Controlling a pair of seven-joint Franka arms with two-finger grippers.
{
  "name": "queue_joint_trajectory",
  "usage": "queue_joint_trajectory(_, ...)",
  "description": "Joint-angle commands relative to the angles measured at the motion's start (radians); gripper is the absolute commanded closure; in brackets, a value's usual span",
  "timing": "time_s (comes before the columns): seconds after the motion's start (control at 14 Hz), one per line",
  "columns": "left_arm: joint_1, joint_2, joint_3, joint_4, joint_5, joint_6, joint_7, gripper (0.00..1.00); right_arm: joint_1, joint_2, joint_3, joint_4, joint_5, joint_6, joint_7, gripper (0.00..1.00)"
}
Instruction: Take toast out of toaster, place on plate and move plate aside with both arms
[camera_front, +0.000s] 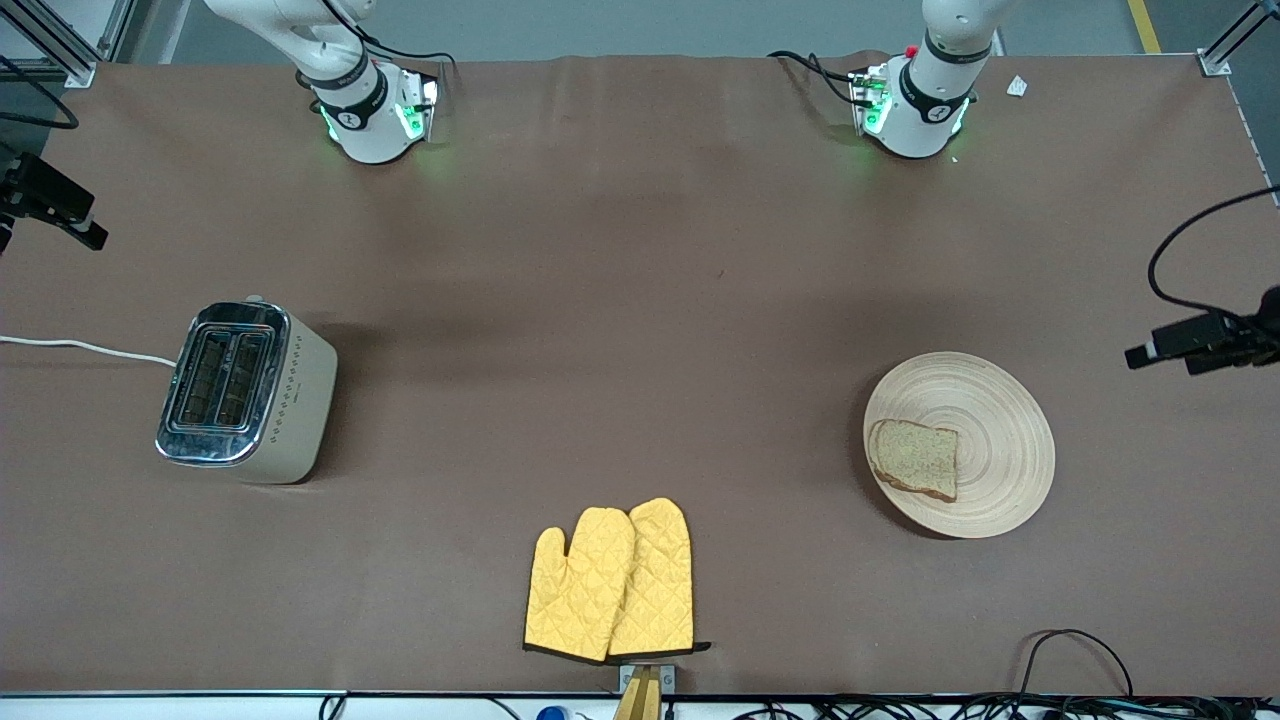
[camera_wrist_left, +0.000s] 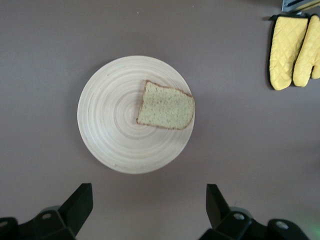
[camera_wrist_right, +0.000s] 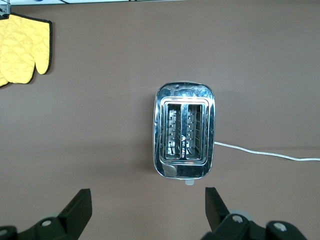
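The toast (camera_front: 913, 458) lies flat on the round light-wood plate (camera_front: 1000, 430), toward the left arm's end of the table. The slice sits off-centre, on the side of the plate that faces the table's middle. The left wrist view looks down on the toast (camera_wrist_left: 166, 106) and plate (camera_wrist_left: 110, 120) from high up. My left gripper (camera_wrist_left: 149, 192) is open and empty over bare table beside the plate. My right gripper (camera_wrist_right: 148, 196) is also open and empty, high over the table beside the toaster. Both hands show in the front view, as do the arms' bases.
A chrome-topped toaster (camera_front: 245, 392) with empty slots (camera_wrist_right: 184, 136) stands toward the right arm's end, its white cord (camera_front: 80, 348) running off the table. Two yellow oven mitts (camera_front: 612, 580) lie at the edge nearest the front camera. My black grippers hang over both table ends.
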Motion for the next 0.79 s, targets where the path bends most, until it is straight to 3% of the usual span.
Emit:
queue_joint_trajectory(0.0, 0.006, -0.057, -0.066, 0.019, 0.097, -0.049, -0.064, 0.0, 0.005, -0.011, -0.002, -0.015, 0.012, 0.012, 0.008, 0.0)
queue_joint_trajectory(0.21, -0.022, -0.131, -0.08, 0.018, 0.133, -0.069, -0.062, 0.0, 0.005, -0.011, 0.0, -0.014, 0.014, 0.02, 0.012, 0.0)
queue_joint_trajectory(0.29, -0.075, -0.141, -0.039, 0.018, 0.142, -0.079, -0.061, 0.0, 0.005, -0.011, 0.0, -0.014, 0.014, 0.02, 0.012, 0.0)
queue_joint_trajectory(0.5, -0.412, -0.229, 0.291, 0.013, 0.139, -0.15, -0.041, 0.0, 0.008, -0.011, 0.0, -0.012, 0.014, 0.018, 0.012, 0.0)
queue_joint_trajectory(0.64, -0.572, -0.262, 0.453, 0.004, 0.141, -0.205, -0.036, 0.0, 0.008, -0.013, 0.0, -0.008, 0.014, 0.013, 0.012, 0.0)
queue_joint_trajectory(0.71, -0.614, -0.276, 0.499, -0.008, 0.13, -0.236, -0.044, 0.0, 0.008, -0.015, 0.0, -0.005, 0.014, 0.012, 0.012, 0.0)
